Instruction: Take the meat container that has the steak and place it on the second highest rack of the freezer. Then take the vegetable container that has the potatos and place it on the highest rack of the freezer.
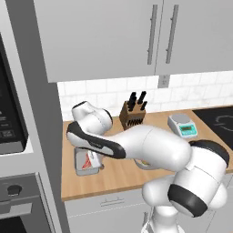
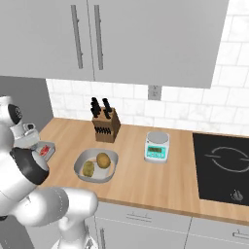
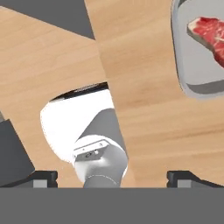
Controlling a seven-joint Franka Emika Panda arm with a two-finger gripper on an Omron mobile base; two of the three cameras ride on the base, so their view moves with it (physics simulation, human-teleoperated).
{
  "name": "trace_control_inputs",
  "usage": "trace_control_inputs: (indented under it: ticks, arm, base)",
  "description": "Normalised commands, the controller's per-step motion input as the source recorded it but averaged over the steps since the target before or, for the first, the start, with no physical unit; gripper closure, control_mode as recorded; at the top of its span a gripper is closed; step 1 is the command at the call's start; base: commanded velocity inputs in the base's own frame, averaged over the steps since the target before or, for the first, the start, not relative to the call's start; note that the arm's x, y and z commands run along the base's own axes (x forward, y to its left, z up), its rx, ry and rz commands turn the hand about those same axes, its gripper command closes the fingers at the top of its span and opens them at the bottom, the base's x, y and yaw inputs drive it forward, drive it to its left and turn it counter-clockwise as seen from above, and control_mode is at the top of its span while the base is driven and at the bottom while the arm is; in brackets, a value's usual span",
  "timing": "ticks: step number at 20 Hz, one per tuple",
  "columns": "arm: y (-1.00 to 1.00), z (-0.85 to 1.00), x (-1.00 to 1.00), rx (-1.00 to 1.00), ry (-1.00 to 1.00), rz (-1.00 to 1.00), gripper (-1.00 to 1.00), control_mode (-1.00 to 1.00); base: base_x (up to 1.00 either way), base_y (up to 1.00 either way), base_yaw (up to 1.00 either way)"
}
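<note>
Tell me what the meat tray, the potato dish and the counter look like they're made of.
Meat tray: smooth matte light grey with rounded corners, probably plastic or metal. Vegetable container: same plain grey look, slightly sheeny rim, so possibly metal. Counter: light wood, visible grain lines, matte finish. All rendered, so these are guesses.

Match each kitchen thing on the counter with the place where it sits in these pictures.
Things:
1. knife block
2. kitchen scale
3. steak
4. potatoes

Places:
A. in the oval grey bowl
B. between the knife block and the black cooktop
C. in the small tray at the counter's left end
D. by the tiled wall, behind the bowl

Pairs: 1-D, 2-B, 3-C, 4-A
</note>
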Motion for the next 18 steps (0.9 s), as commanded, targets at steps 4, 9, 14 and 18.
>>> trace_control_inputs:
  ticks: [4,9,14,18]
  arm:
    - [0.0,-0.49,0.09,0.0,0.0,0.05,-1.0,-1.0]
    - [0.0,-0.32,0.48,0.01,-0.01,0.02,-1.0,-1.0]
    - [0.0,-0.19,-0.06,0.09,-0.21,0.08,-1.0,-1.0]
    - [0.04,-0.09,-0.07,0.11,-0.12,0.09,-1.0,-1.0]
  base:
    - [0.0,0.0,0.0]
    - [0.0,0.0,0.0]
    - [0.0,0.0,0.0]
    - [0.0,0.0,0.0]
